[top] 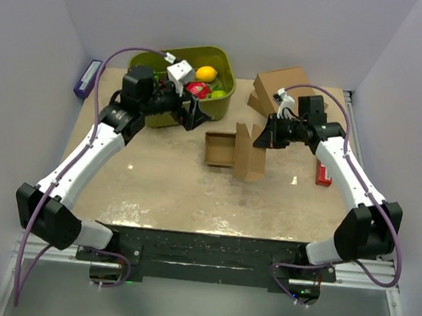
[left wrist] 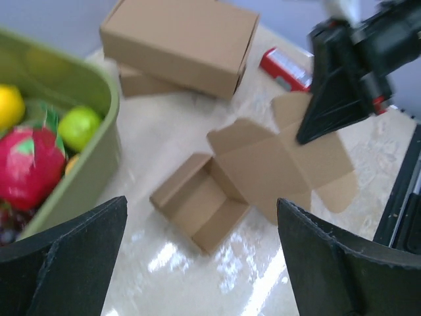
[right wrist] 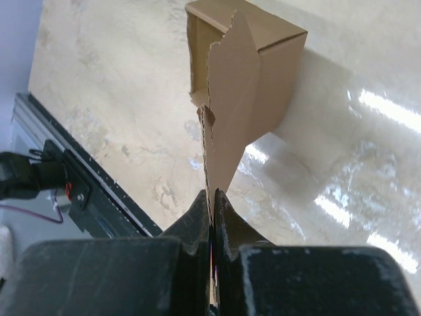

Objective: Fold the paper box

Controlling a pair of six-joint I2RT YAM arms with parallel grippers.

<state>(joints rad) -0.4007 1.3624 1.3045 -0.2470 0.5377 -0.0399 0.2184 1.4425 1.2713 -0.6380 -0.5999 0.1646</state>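
Right gripper (right wrist: 212, 197) clamps the lid flap (right wrist: 233, 99) of the paper box (top: 223, 150), mid-table; left gripper (top: 191, 116) hangs open at its ten o'clock. Such an edge pinch may slip or tear, dragging the unbraced box.

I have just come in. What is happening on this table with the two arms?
The robot is partway through folding a paper box that lies in the middle of the table. The right hand is shut on a raised flap of the box and holds it upright, while the tray part sits open on the table. The left hand hangs open beside the green bin of fruit, apart from the box. Some closed boxes stand at the far side.
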